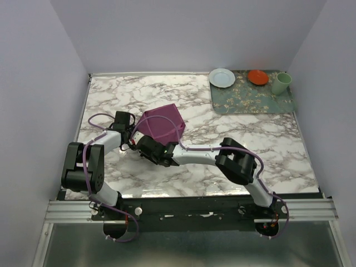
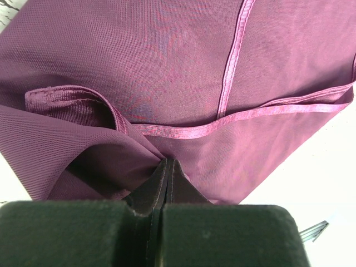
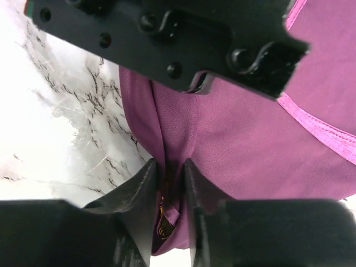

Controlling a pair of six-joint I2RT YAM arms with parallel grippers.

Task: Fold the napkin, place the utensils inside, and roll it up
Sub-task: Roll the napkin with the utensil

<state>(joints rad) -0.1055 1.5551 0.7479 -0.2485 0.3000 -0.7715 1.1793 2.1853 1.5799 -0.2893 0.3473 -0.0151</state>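
Observation:
The plum-purple napkin (image 1: 162,125) lies bunched on the marble table, raised at its near-left corner. My left gripper (image 1: 135,134) is shut on a gathered fold of the napkin (image 2: 167,67), its jaws (image 2: 168,161) pressed together on the cloth. My right gripper (image 1: 143,143) comes in right beside it from the near side. Its fingers (image 3: 169,167) pinch a narrow ridge of the napkin (image 3: 250,144). A gold bit of the knife handle (image 3: 166,225) shows inside that fold between the fingers. The rest of the utensil is hidden in the cloth.
A green floral mat (image 1: 250,100) lies at the back right, carrying a white plate (image 1: 222,77), an orange dish (image 1: 258,77) and a pale green cup (image 1: 281,83). The left gripper's black body (image 3: 167,39) hangs close above the right fingers.

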